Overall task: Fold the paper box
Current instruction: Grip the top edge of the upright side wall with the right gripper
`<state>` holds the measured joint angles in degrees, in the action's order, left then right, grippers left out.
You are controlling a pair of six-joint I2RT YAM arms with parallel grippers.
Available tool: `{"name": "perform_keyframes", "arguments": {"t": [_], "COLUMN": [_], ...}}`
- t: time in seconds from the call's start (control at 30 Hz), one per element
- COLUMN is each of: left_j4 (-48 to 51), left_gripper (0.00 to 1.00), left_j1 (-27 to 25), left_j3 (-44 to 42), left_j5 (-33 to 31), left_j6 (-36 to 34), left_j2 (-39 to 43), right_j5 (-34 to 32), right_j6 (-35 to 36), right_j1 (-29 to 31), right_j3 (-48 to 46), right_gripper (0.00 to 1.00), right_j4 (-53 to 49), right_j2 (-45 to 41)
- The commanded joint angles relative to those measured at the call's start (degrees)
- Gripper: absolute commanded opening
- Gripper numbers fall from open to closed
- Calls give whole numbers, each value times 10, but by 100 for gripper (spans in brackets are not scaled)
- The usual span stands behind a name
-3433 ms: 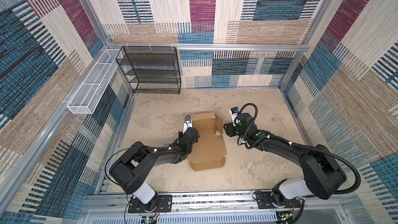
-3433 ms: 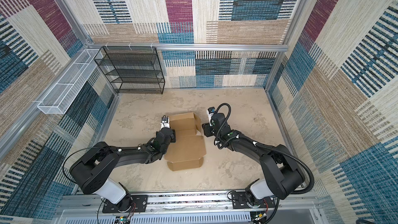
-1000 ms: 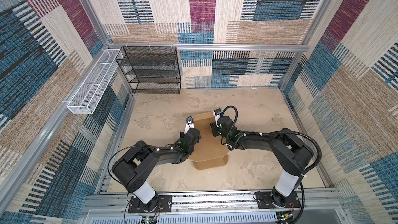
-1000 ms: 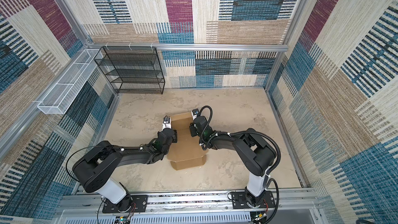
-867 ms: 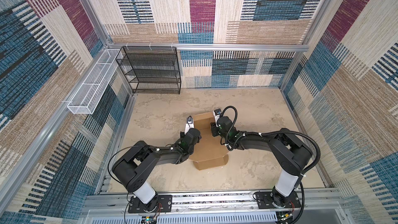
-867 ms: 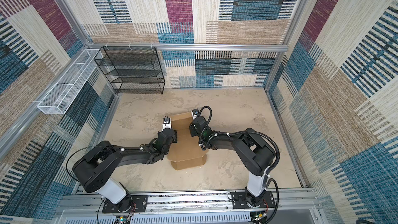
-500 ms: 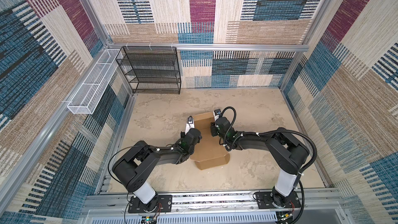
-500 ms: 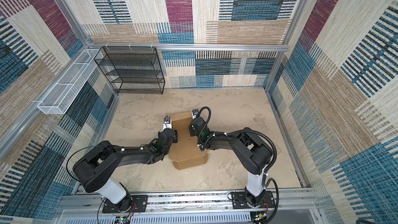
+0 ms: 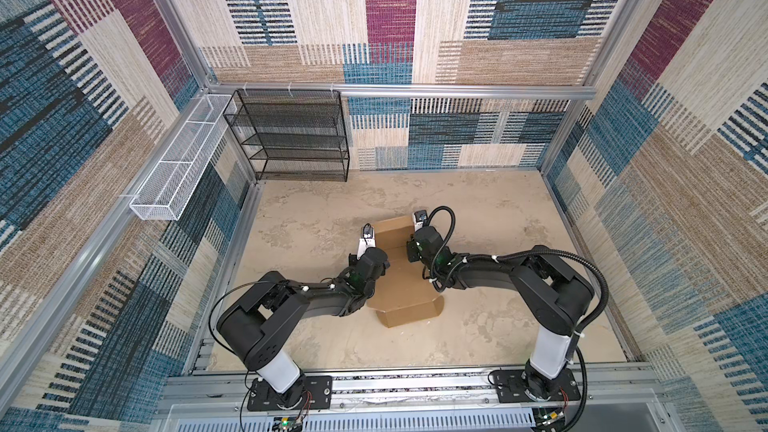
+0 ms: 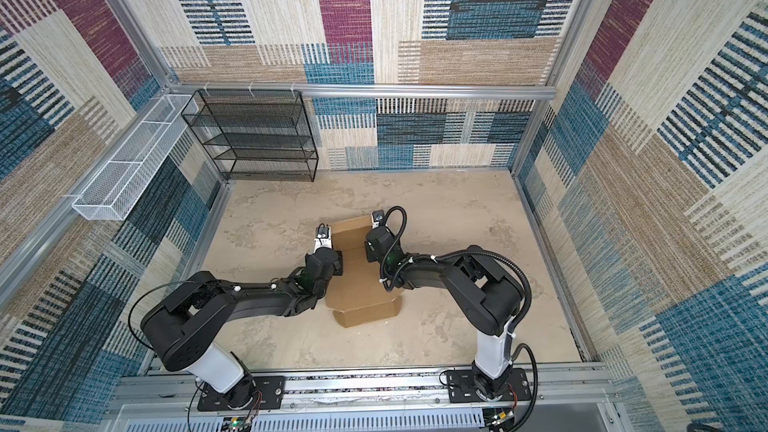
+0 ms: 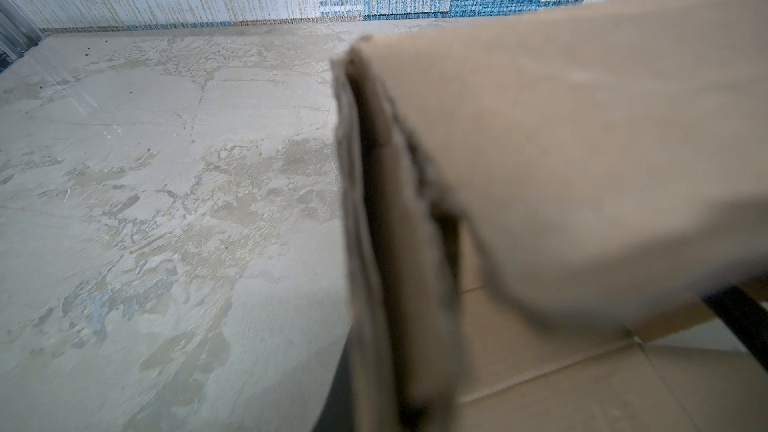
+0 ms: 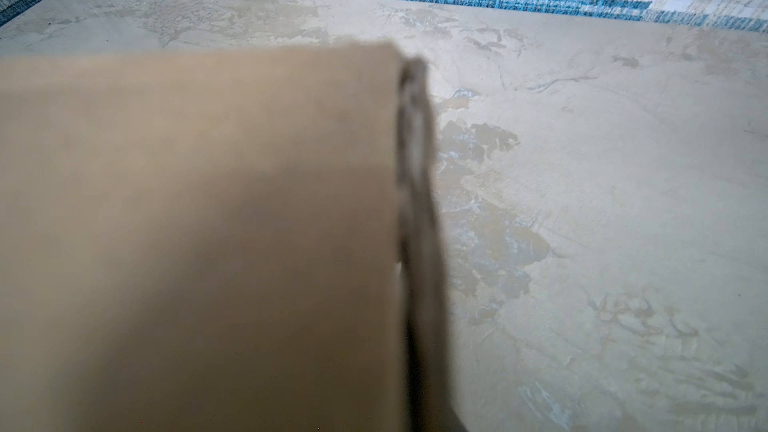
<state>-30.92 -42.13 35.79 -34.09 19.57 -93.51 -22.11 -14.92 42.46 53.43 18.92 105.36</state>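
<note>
Swinging in from the bare table at the right over the past few seconds, the right gripper (image 9: 413, 243) (image 10: 371, 245) now sits against the right wall of the cardboard box (image 9: 405, 288) (image 10: 361, 284), while the left gripper (image 9: 379, 258) (image 10: 334, 257) stays at the left wall. The box lies mid-table (image 9: 498, 222), between the two arms in both top views, its far panel raised and a flap at its near end pointing toward the robot bases. Seen from the left wrist, the doubled side wall of the box (image 11: 561, 160) runs straight down into the gripper, whose jaws are pressed together, clamped on that wall. Seen from the right wrist, a blurred cardboard wall (image 12: 208, 222) fills much of the view and hides the fingers, so whether those jaws have closed on it cannot be told. A black wire shelf (image 9: 299, 135) stands against the back wall.
</note>
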Motion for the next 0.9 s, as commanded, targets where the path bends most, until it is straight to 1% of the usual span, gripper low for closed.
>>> {"name": "perform_keyframes", "arguments": {"t": [0.0,0.13,0.57,0.7,0.87], "left_j4": [33,34,34,35,35], "left_gripper": [0,0,0,0,0], "left_j1": [-2,-3,-4,-4,-4], "left_j3": [2,3,3,3,3], "left_j5": [39,39,40,39,39], "left_j6": [2,2,4,6,7], "left_j2": [1,1,1,0,-1], "right_j5": [6,4,1,1,0], "right_j6": [-6,-7,-10,-12,-14], "right_j1": [3,4,6,6,7], "right_j3": [5,8,16,16,20], "right_gripper": [21,19,8,2,0], "right_j4": [9,5,-6,-7,-12], "right_j2": [2,5,9,10,15]}}
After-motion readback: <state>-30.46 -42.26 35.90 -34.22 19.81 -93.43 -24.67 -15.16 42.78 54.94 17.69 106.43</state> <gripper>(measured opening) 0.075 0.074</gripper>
